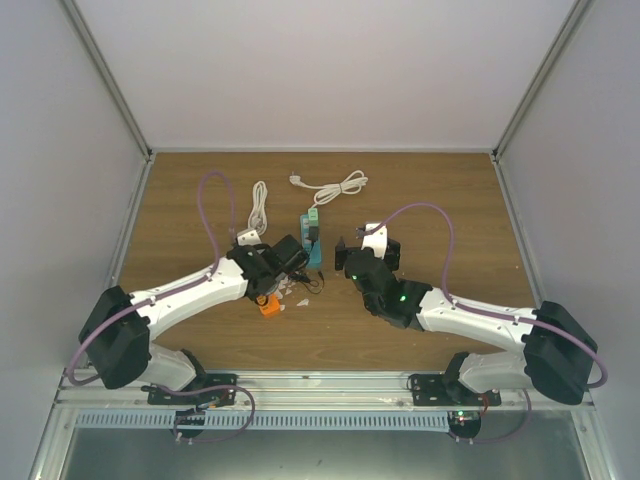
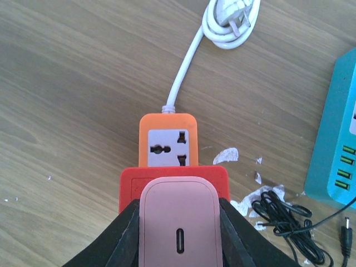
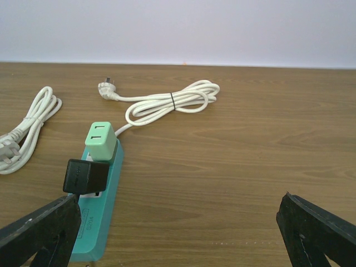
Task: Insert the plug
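Now plug (image 3: 85, 176) on strip (image 3: 99, 233) by wide right pincer (image 3: 178, 222); left pincer (image 2: 178, 204) grips pink charger (image 2: 178, 222).

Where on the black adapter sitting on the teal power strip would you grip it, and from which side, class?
Probably its two flat side faces, coming from above. The black adapter is boxy and rests on the teal power strip, with the green adapter close behind it, so closing across the strip's width meets bare parallel faces.

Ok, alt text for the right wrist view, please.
A small black plug sits on a teal power strip, next to a mint-green adapter. One coiled white cord lies behind, a second cord at left; the right gripper stands open at the bottom corners.
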Available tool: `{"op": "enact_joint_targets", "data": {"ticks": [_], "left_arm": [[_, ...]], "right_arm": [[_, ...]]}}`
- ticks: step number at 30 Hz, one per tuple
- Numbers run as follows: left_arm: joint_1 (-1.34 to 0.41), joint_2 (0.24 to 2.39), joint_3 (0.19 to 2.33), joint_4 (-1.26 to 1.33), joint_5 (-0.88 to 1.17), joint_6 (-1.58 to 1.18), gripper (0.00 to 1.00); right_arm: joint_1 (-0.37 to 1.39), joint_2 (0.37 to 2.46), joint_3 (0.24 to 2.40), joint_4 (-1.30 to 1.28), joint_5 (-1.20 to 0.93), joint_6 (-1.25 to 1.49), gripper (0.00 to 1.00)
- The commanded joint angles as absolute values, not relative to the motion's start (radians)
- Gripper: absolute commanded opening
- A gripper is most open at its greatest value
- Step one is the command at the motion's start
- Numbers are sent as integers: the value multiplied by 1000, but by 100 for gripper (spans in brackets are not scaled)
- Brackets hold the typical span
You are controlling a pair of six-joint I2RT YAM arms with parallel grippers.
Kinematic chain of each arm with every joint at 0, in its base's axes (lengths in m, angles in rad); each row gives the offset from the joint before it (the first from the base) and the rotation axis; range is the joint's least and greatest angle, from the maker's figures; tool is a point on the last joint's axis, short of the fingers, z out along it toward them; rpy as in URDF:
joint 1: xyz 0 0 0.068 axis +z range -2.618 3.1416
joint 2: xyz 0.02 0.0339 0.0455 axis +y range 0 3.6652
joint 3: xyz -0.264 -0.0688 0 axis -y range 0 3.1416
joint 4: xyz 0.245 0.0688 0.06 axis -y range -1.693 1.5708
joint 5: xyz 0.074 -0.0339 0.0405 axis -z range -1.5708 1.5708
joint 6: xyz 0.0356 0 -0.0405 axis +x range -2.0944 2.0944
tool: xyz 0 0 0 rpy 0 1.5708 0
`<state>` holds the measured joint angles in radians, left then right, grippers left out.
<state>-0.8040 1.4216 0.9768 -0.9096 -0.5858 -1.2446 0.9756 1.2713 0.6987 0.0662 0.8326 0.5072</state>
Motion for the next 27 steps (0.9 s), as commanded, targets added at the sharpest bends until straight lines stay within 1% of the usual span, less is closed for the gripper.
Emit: {"op": "enact_joint_targets", "data": {"ticks": [1, 10, 14, 25, 26, 27], "left_arm": [[-802, 1612, 824, -1002, -336, -1284, 0], [-807, 1644, 771, -914, -280, -1247, 0], [-807, 1651, 784, -921, -264, -1234, 0], [-811, 1507, 871, -998, -234, -1156, 0], [-811, 1491, 878, -1001, -238, -1148, 1], [-811, 1473, 881, -1004, -239, -1143, 7]], "right_arm": [[965, 1272, 705, 63, 859, 540, 99], [965, 1270, 707, 61, 859, 541, 100], [965, 1269, 707, 60, 859, 541, 100], [965, 1269, 710, 57, 856, 536, 100], [965, 1270, 712, 56, 854, 535, 100], [965, 1273, 713, 54, 853, 535, 99]]}}
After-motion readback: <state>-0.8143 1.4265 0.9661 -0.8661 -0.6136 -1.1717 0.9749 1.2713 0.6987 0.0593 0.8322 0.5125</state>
